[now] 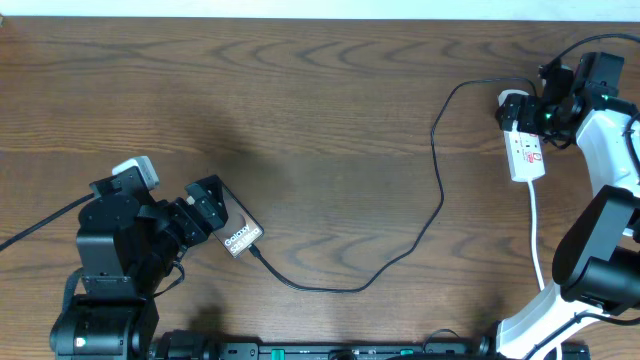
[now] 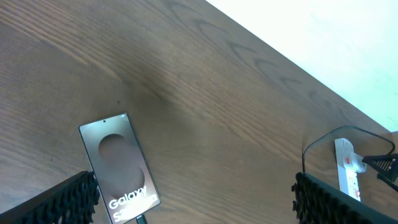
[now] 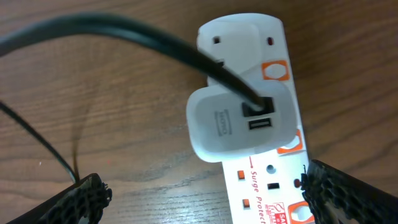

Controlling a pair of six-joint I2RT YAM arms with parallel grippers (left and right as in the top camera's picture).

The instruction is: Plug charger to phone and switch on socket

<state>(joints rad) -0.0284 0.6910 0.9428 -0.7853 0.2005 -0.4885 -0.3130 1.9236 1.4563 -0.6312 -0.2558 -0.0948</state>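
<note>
While left fingers (image 2: 56, 202) and right fingers (image 3: 348, 193) gape | phone (image 1: 243, 236) diagonal, charger (image 1: 440, 190) at near end | socket (image 1: 524, 150) near-far

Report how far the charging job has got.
Looks done: the black cable runs into the bottom edge of the phone, its other end in the white adapter on the power strip. In hand: the right gripper hangs open over the strip. Left: pressing the orange switch; whether it is on, I cannot tell.
</note>
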